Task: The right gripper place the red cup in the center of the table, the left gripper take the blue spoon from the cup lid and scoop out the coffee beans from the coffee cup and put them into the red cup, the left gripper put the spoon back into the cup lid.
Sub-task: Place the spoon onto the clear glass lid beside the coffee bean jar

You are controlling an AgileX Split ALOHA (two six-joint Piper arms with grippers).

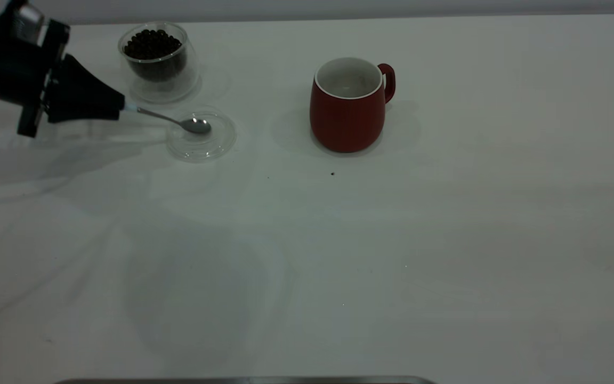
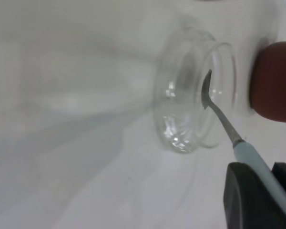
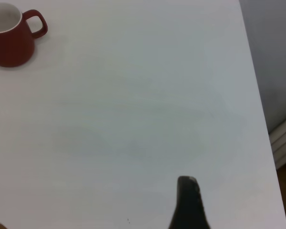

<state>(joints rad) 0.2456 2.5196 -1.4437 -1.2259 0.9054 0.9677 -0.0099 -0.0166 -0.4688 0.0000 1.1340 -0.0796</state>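
Risk: the blue spoon (image 1: pixel 171 118) is pinched only by its pale handle, near the metal neck, so it could swivel or slip when lifted, I judge; its metal bowl lies in the cup lid (image 1: pixel 201 134), and a dragging lift could pull that light disc along the worktop (image 1: pixel 392 256).
Second risk: the coffee cup (image 1: pixel 154 60) stands just behind the lid near the far left corner; a careless swing could knock it and spill the coffee beans (image 1: pixel 151 44).
Left gripper (image 1: pixel 118 105): at the left edge, jaws closed narrowly on the spoon handle, as the left wrist view shows.
Right gripper (image 3: pixel 188 205): off toward the right edge; only one dark finger shows, but its jaws stand wide open.
Red cup (image 1: pixel 348 104): upright near the far middle of the worktop, handle toward the right edge, looks empty.
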